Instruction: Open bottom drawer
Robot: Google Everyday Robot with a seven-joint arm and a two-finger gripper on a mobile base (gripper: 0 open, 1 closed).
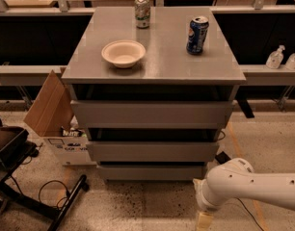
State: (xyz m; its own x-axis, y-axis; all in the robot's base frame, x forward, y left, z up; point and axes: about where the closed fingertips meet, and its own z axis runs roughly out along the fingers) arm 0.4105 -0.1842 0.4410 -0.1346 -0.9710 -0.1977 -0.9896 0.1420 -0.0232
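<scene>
Arm (256, 186) is reaching in low from the right, and its gripper (203, 221) is hanging just above the floor, near the right front corner of the cabinet (162, 61) and partly cut off by the bottom edge of the view. Whether it is wide or closed, I cannot tell.

The bottom drawer (151, 172) is sitting at the cabinet's foot, seemingly shut. It is a flat grey front with no handle, tucked back under the two bigger fronts, with a dark gap along its top edge. Gripper and drawer are near each other but not touching.

To my eye the approach is the step in hand. With no handle to take, the gripper is probably needing to come left and up a little, hooking into that gap over the lip. It should be catching the lowest front and not the middle one. A hold near the middle is likely keeping the tray from skewing, and a slow, straight pull outward is likely keeping the bowl (123, 53) and the two cans (197, 34) on top from rocking.
</scene>
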